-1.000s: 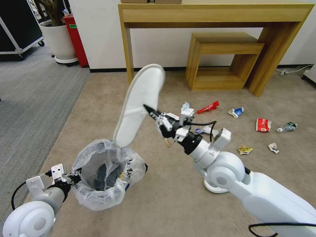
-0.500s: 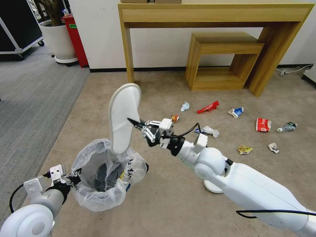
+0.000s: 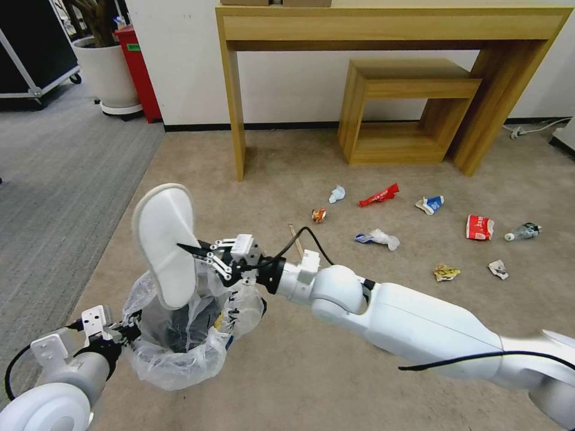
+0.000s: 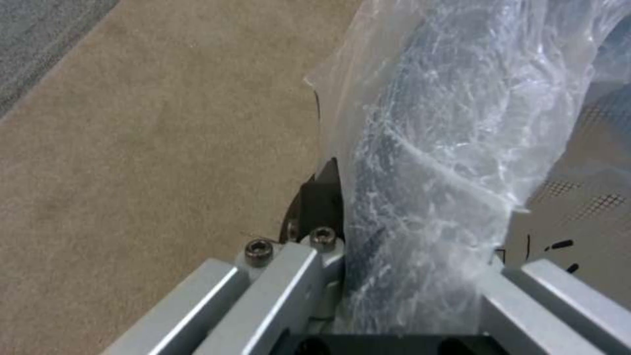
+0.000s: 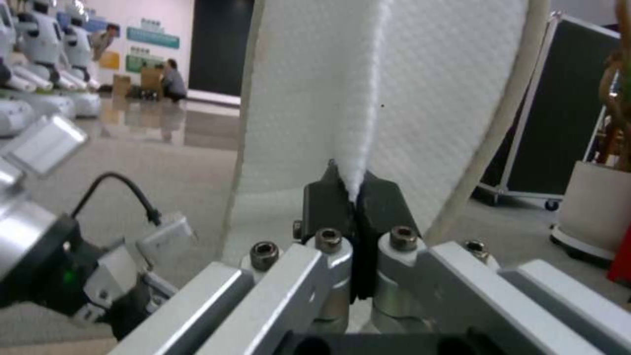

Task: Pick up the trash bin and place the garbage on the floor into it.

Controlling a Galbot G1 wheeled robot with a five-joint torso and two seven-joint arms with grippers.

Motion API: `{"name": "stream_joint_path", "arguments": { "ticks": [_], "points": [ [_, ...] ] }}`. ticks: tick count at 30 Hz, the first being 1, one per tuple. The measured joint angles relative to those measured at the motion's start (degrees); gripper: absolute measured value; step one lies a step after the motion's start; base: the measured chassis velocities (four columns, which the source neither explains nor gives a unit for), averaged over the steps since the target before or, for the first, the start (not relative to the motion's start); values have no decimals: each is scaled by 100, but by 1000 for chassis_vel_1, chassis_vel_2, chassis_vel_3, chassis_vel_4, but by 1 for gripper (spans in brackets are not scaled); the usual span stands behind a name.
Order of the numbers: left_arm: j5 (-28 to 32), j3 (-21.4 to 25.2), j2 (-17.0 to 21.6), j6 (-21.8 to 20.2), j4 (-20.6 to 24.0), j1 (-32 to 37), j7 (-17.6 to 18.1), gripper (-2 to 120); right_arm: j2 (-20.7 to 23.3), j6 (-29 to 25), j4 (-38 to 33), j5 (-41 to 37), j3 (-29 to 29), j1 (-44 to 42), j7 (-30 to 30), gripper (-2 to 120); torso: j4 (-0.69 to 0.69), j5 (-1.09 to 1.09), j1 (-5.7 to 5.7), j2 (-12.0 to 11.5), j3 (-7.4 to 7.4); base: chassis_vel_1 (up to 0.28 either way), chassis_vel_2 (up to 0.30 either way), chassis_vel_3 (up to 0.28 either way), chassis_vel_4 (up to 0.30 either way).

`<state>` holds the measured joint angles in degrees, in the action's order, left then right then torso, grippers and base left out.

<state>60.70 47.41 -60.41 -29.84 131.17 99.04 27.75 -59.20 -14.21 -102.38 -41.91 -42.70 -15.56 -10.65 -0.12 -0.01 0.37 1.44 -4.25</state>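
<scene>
right gripper [image 3: 182, 246] is pinched on a fold of a white slipper [image 3: 165, 242], which is held upright with its lower end at the mouth of the bin [image 3: 179, 326], near left on the floor [image 3: 335, 371]. left gripper [image 3: 130, 326] is clamped on the bin's rim and liner. if released now, the long slipper could be tipped over the rim or caught on the loose liner, and the light bin could be knocked. other litter is scattered far right.
</scene>
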Motion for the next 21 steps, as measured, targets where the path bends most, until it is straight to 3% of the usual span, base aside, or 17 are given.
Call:
{"name": "stream_joint_path", "arguments": {
  "ticks": [21],
  "points": [
    [-26, 126, -66, 14, 74, 204, -32, 0, -654, -340, 816, 717, -471, -171, -12, 1, 0, 0, -1, 0, 0, 0, 0, 0, 0]
  ]
}}
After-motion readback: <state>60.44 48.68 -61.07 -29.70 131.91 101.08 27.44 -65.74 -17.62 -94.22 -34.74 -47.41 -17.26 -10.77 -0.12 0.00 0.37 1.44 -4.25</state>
